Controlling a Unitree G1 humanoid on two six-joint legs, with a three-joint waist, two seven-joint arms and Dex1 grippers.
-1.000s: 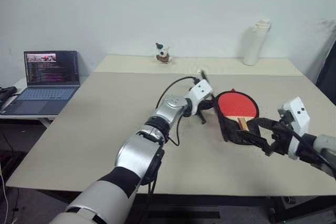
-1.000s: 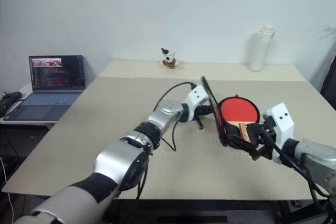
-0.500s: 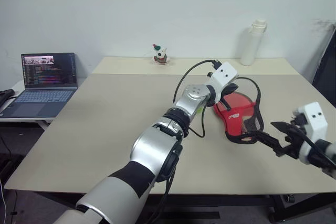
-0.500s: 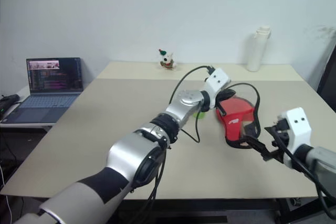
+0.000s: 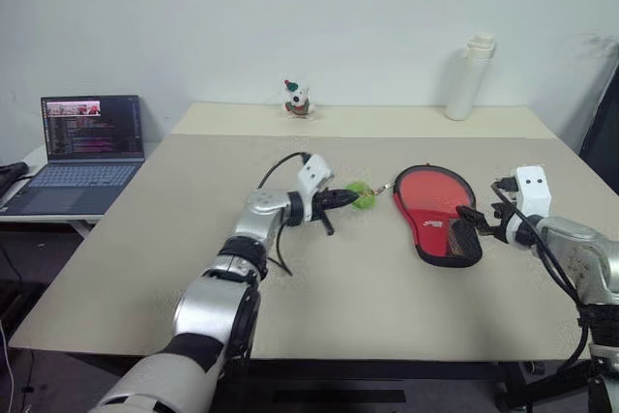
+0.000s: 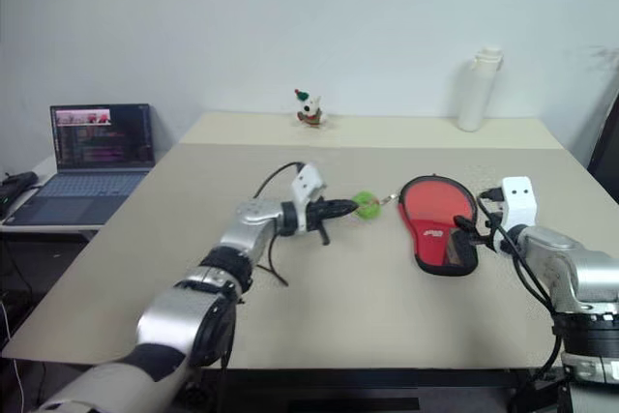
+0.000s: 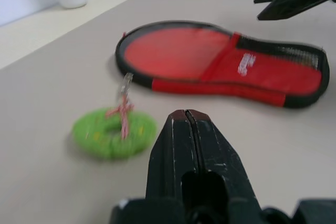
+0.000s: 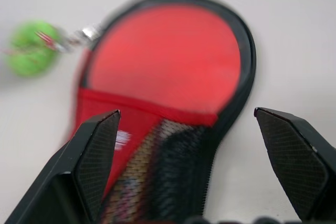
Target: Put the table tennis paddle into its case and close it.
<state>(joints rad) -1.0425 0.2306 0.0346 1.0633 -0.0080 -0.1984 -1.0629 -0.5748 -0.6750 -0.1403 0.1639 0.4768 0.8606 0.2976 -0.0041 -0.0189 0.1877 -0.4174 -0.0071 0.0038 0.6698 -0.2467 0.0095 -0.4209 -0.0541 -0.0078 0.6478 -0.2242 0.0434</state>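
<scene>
The case (image 5: 435, 208) lies flat on the table (image 5: 193, 239), red side up, its black mesh pocket toward the narrow end. The table tennis paddle is in the case, its red face showing through the cover. A green fuzzy charm (image 5: 361, 194) hangs off the case's round end by a short chain and rests on the table. My left gripper (image 5: 346, 199) is shut and empty, its tips just beside the charm (image 7: 113, 132). My right gripper (image 5: 474, 222) stands open at the case's narrow mesh end (image 8: 173, 177), one finger on each side of it, gripping nothing.
A white bottle (image 5: 464, 77) and a small figurine (image 5: 297, 98) stand on the far table section. An open laptop (image 5: 82, 147) sits on a lower side table at the left. Bare tabletop lies in front of and left of the case.
The case's raised flap has come down and the case now lies flat. My left gripper drew back leftward off the case to the charm. My right gripper moved in to the case's narrow end.
</scene>
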